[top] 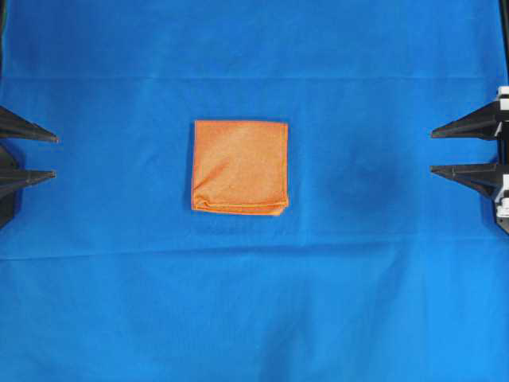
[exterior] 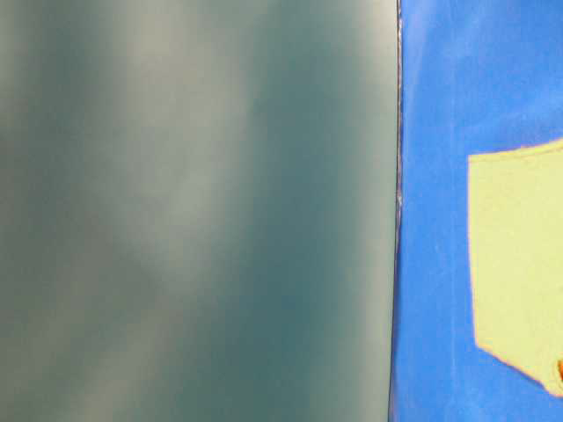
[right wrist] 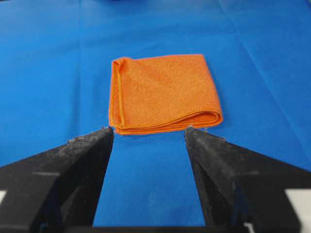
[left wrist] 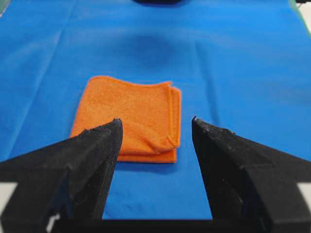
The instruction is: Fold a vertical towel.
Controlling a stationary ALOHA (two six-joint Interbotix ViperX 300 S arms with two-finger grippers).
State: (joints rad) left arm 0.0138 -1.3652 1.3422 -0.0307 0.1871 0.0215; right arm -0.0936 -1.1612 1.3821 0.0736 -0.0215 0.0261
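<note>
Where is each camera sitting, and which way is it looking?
Overhead exterior: high above, looking straight down at the towel on the blue cloth; left gripper and right gripper poke in from the sides, both open.
Table-level exterior: low by the cloth's edge, mostly blurred grey; no robot parts.
Left wrist: behind the left gripper's open fingers, facing the towel.
Right wrist: behind the right gripper's open fingers, facing the towel.
Shared: both wrist views show the towel from opposite sides.
</note>
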